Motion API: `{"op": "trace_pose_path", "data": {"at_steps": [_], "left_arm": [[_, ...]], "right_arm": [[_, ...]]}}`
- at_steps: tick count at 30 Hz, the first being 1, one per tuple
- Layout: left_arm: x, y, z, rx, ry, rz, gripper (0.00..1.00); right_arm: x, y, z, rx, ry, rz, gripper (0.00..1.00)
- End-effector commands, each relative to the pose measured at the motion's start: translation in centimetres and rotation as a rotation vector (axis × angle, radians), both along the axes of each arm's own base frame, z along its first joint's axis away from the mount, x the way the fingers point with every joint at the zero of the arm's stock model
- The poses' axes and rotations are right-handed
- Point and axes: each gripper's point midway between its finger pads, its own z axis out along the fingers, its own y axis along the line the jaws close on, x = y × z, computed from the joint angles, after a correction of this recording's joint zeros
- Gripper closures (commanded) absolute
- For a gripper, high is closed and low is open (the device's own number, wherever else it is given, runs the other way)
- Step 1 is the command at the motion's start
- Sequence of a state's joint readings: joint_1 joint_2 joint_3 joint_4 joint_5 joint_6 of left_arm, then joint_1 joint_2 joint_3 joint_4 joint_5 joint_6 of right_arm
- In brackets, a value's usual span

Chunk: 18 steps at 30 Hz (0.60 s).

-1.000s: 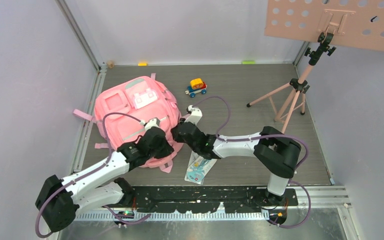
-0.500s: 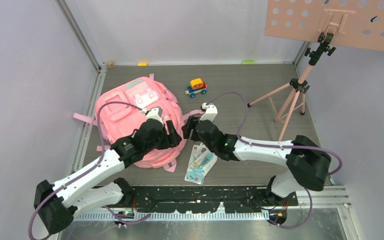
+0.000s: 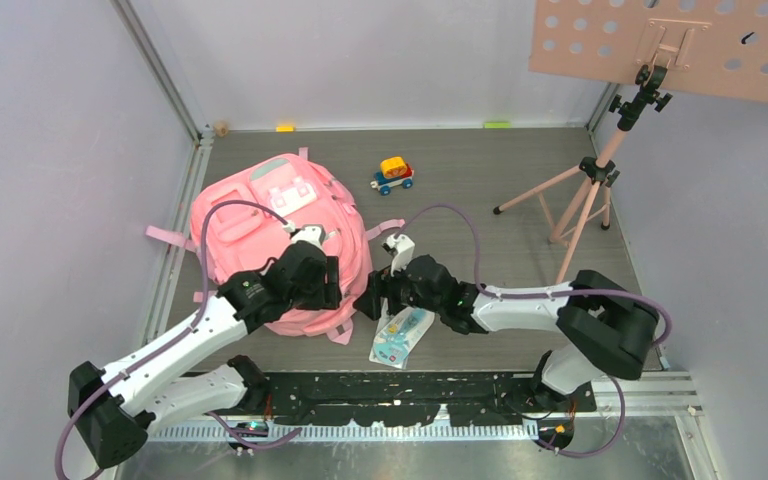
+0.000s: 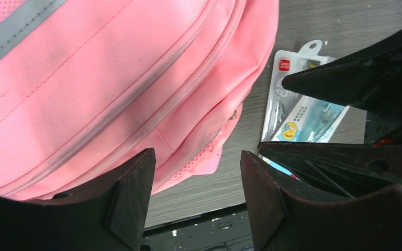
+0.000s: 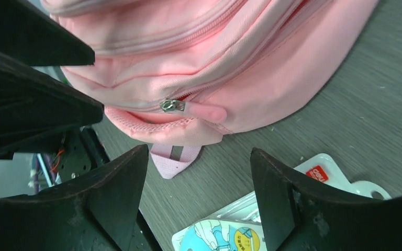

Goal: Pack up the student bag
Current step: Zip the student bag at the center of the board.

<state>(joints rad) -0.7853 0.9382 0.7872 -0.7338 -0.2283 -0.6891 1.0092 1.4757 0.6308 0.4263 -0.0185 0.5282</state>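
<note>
Jaws of the left gripper (image 4: 196, 157) and right gripper (image 5: 199, 157) stand wide apart, holding nothing, both at the 5 o'clock corner of the student bag (image 3: 242, 215), which lies flat at 9 o'clock on the table (image 3: 480, 170).

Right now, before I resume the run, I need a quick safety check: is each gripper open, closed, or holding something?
Left gripper: open, holding nothing.
Right gripper: open, holding nothing.
</note>
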Motion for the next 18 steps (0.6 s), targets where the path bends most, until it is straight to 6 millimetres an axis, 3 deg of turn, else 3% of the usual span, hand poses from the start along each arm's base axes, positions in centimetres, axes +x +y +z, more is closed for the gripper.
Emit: {"op": "trace_pose_path", "data": {"at_steps": [1, 14, 18], "left_arm": [[0.3, 1.1, -0.7, 0.066, -0.015, -0.001, 0.37], [0.3, 1.2, -3.0, 0.105, 0.009, -0.009, 0.49], [0.4, 1.4, -3.4, 0.121, 0.011, 0.000, 0.57]], "right_arm": [[0.1, 2.3, 2.0, 0.146, -0.065, 0.146, 0.24], [2.6, 3.4, 0.9, 0.041, -0.156, 0.157, 0.30], [3.0, 3.8, 0.5, 0.017, -0.162, 0.165, 0.39]]}}
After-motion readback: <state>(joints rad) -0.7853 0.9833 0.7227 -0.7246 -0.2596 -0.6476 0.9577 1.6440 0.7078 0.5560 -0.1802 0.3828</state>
